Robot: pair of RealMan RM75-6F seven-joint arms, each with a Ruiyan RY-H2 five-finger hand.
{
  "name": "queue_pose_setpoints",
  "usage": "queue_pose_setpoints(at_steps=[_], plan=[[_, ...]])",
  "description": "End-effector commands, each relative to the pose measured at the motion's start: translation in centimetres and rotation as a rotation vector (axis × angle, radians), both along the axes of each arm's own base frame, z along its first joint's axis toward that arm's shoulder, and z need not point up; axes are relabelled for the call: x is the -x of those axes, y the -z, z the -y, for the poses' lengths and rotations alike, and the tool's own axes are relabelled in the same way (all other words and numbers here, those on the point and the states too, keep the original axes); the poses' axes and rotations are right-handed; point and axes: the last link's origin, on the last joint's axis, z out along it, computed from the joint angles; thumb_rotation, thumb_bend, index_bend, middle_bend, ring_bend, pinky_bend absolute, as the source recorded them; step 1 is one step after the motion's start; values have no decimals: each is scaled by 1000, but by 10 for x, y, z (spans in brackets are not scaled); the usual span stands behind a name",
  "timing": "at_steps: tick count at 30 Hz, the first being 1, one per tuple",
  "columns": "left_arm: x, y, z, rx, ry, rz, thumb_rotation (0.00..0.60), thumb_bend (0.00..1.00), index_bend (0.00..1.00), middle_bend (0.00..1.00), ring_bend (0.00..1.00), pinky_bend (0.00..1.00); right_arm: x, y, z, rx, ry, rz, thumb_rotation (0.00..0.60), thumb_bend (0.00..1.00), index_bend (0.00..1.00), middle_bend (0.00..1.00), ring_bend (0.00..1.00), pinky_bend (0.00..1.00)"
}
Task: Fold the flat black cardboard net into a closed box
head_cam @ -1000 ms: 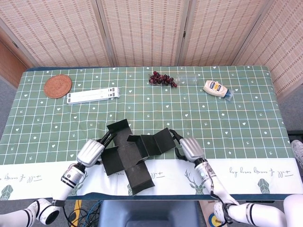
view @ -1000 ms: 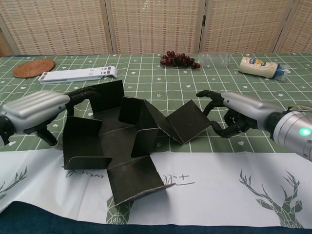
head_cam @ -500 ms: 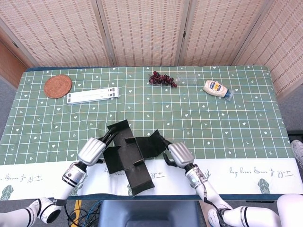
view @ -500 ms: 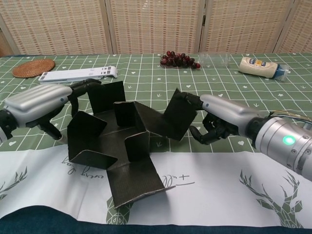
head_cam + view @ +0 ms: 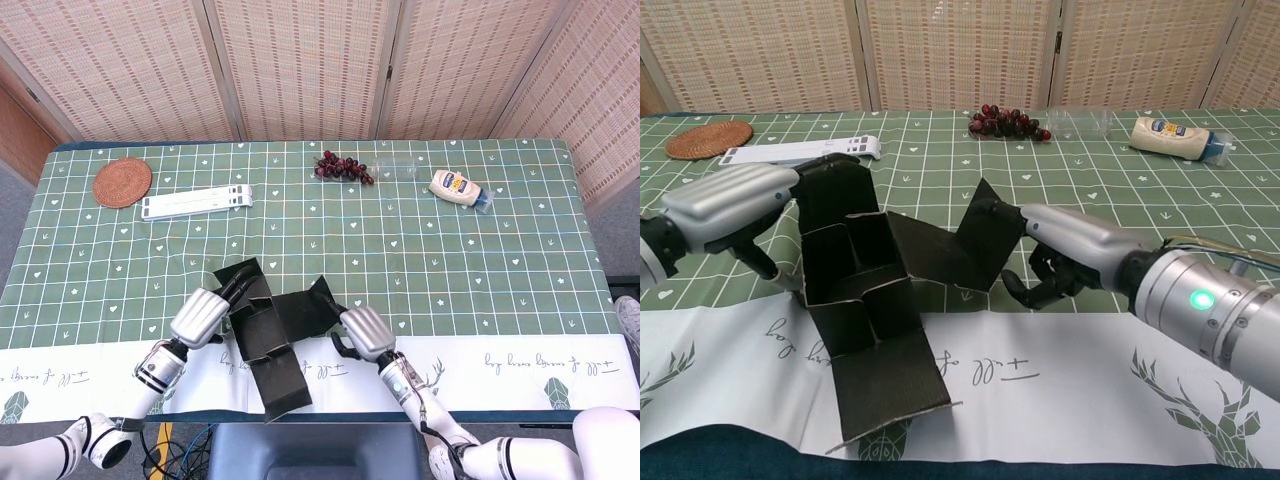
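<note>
The black cardboard net (image 5: 275,322) (image 5: 875,290) lies partly folded near the table's front edge, with several walls raised around its middle. One long panel (image 5: 885,385) lies flat toward me. My left hand (image 5: 197,318) (image 5: 730,205) is at the net's left, and it rests against the upright far-left flap. My right hand (image 5: 365,330) (image 5: 1070,245) is at the net's right. One outstretched finger presses the back of the tilted right flap (image 5: 985,235), and the other fingers are curled in. Neither hand grips the card.
At the back of the green checked tablecloth (image 5: 500,260) lie a bunch of dark grapes (image 5: 342,167) (image 5: 1008,123), a mayonnaise bottle (image 5: 458,187) (image 5: 1175,137), a white folded stand (image 5: 196,202) (image 5: 800,152) and a round woven coaster (image 5: 122,182) (image 5: 708,139).
The right hand has moved left, pushing the right flap up and inward. The left hand has moved up slightly. The net has drawn together, and its front panel has swung left.
</note>
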Motion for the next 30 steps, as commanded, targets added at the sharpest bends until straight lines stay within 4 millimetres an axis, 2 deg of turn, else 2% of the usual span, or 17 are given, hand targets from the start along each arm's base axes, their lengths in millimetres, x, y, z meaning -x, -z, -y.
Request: queue_pose_setpoints(at_steps=[1, 18, 21, 27, 28, 30], plan=[[-2, 0, -1, 1, 0, 6, 600, 103, 0, 0, 470, 775, -3, 2, -2, -9, -10, -4, 600, 624, 0, 277, 849, 962], [-9, 2, -1, 3, 17, 12, 600, 103, 0, 0, 470, 775, -17, 13, -13, -42, -50, -12, 600, 623, 0, 278, 849, 962], [-6, -1, -2, -4, 8, 14, 600, 103, 0, 0, 470, 775, -12, 7, -10, -22, -38, -15, 600, 623, 0, 278, 849, 961], [8, -12, -3, -25, -34, 21, 600, 103, 0, 0, 471, 775, 13, -15, 2, 26, 7, -51, 600, 614, 0, 272, 848, 962], [10, -13, -3, -25, -43, 26, 600, 103, 0, 0, 471, 775, 17, -17, 4, 29, 14, -59, 600, 595, 0, 264, 847, 962], [13, -16, -4, -35, -60, 36, 600, 103, 0, 0, 471, 776, 22, -22, 11, 38, 28, -68, 600, 485, 0, 242, 845, 962]])
